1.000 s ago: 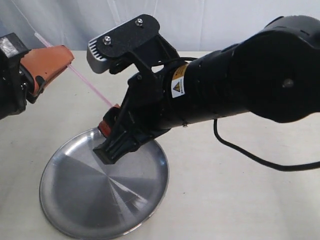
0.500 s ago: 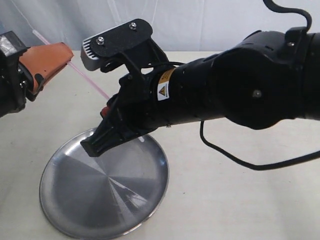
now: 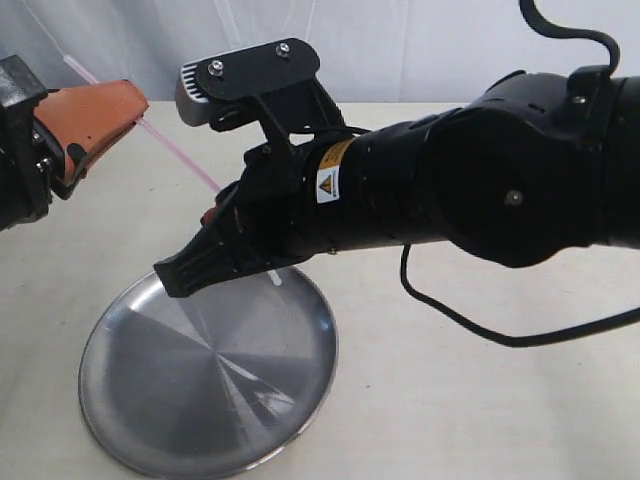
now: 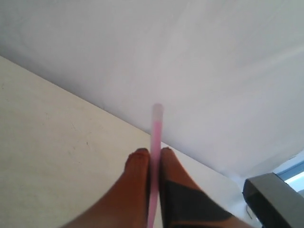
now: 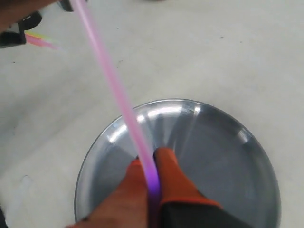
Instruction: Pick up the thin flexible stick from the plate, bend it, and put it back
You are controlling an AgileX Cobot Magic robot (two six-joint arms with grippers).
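My left claw [image 4: 152,153] and right claw [image 5: 152,156] pinch the thin flexible stick [image 5: 110,78] near opposite ends, slanting down over the plate [image 5: 223,156] from its left, so I'd bring them together slowly, kinking it mid-span.

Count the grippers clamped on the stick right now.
2. The left gripper pinches the stick near its upper end, off to the plate's left. The right gripper pinches it lower down, over the plate.
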